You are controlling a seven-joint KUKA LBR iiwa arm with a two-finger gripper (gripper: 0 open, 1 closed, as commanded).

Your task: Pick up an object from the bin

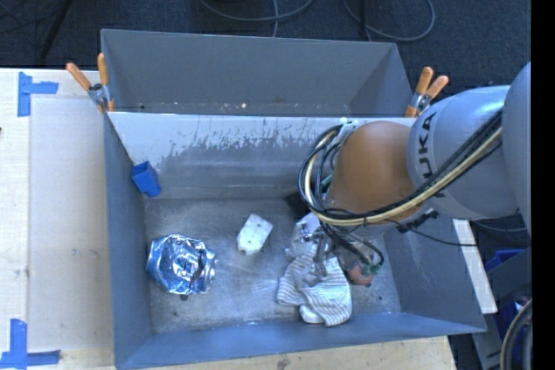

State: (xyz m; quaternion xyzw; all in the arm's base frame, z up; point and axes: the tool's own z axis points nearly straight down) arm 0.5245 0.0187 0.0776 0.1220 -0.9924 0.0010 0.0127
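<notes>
Sitting crumpled by the lower right corner of the grey metal bin is a white-and-grey striped cloth rag, gripper right over it, can't tell if it's spread or pinching. I'd aim for a raised fold in the middle
</notes>
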